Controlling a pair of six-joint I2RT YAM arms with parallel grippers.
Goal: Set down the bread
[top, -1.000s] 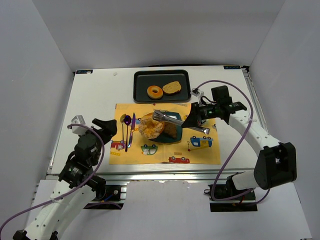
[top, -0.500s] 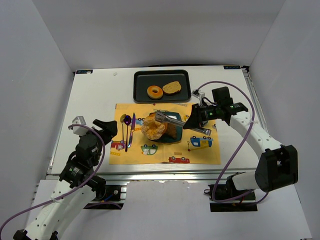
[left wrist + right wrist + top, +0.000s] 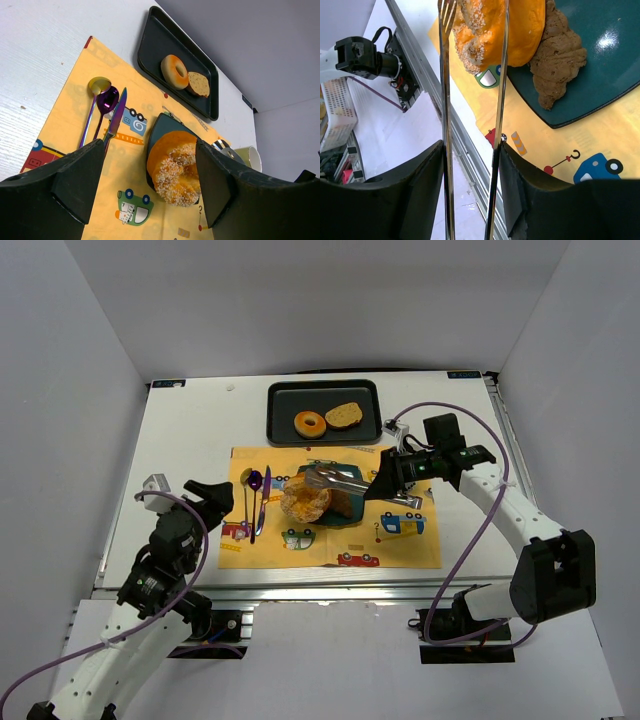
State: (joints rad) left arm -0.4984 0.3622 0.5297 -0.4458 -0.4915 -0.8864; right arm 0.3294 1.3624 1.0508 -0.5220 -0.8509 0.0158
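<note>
My right gripper point(image 3: 385, 483) is half open on metal tongs point(image 3: 335, 478). The tong arms point(image 3: 444, 100) stand on either side of a seeded orange bagel point(image 3: 303, 500) at the left edge of a teal plate point(image 3: 350, 517). The bagel overhangs the plate's rim in the right wrist view point(image 3: 495, 25) and the left wrist view point(image 3: 177, 167). A brown piece of bread point(image 3: 557, 65) lies on the plate point(image 3: 605, 70). My left gripper point(image 3: 205, 495) is open and empty, left of the yellow placemat point(image 3: 400, 550).
A black tray point(image 3: 285, 400) at the back holds a glazed donut point(image 3: 309, 424) and a bread slice point(image 3: 343, 415). Two spoons point(image 3: 100, 100) and a purple knife point(image 3: 116, 117) lie on the mat's left. A pale cup point(image 3: 248, 157) stands right of the plate.
The right gripper and tongs have opened partway. The bagel has moved a little left and sits lower at the plate's left edge. The left arm has not moved.
</note>
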